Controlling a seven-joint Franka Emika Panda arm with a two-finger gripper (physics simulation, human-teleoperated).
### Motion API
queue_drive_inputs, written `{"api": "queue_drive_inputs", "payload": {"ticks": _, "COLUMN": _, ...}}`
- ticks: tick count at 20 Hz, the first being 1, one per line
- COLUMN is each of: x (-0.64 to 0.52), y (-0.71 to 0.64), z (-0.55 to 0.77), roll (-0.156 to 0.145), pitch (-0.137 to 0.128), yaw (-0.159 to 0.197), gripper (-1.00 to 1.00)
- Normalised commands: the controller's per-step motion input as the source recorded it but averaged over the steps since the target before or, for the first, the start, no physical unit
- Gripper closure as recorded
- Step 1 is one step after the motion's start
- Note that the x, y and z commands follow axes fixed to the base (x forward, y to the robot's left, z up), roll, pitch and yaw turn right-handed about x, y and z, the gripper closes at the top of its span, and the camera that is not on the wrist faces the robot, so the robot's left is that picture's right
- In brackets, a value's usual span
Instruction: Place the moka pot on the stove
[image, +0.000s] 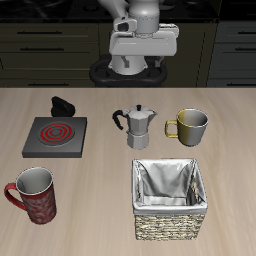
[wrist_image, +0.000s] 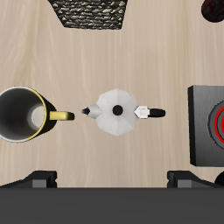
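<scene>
The moka pot is small and silver-grey, with a knobbed lid and a dark side handle. It stands upright on the table between the stove and an olive mug. The stove is a flat dark-grey square with red spiral rings and nothing on it. My gripper hangs high above the table's back, farther back than the pot, open and empty. In the wrist view the pot is seen from above, with the stove beside its handle. The gripper shows both fingers wide apart, well clear of the pot.
An olive mug with a yellow handle stands close beside the pot's spout. A woven basket with grey lining sits near the front edge. A red mug stands in front of the stove. A small black object lies behind the stove.
</scene>
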Motion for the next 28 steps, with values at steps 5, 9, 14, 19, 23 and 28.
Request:
{"api": "queue_drive_inputs", "payload": {"ticks": 5, "x": 0.03, "y": -0.09, "z": -0.19, "roll": -0.026, "pitch": -0.008, "yaw": -0.027, "gripper": -1.00}}
{"api": "queue_drive_inputs", "payload": {"ticks": 9, "x": 0.08, "y": 0.06, "z": -0.31, "roll": 0.015, "pitch": 0.011, "yaw": -0.003, "gripper": -1.00}}
{"api": "queue_drive_inputs", "payload": {"ticks": 14, "x": 0.06, "y": 0.01, "z": -0.14, "roll": -0.010, "pitch": 0.005, "yaw": -0.010, "gripper": -1.00}}
{"api": "queue_drive_inputs", "payload": {"ticks": 19, "x": 0.06, "y": -0.01, "z": -0.10, "roll": -0.002, "pitch": 0.001, "yaw": -0.002, "gripper": -1.00}}
{"api": "queue_drive_inputs", "payload": {"ticks": 23, "x": 0.09, "y": -0.06, "z": -0.12, "roll": -0.011, "pitch": -0.012, "yaw": 0.017, "gripper": -1.00}}
{"api": "queue_drive_inputs", "payload": {"ticks": 28, "x": 0.10, "y": -0.06, "z": -0.22, "roll": -0.010, "pitch": 0.025, "yaw": 0.001, "gripper": -1.00}}
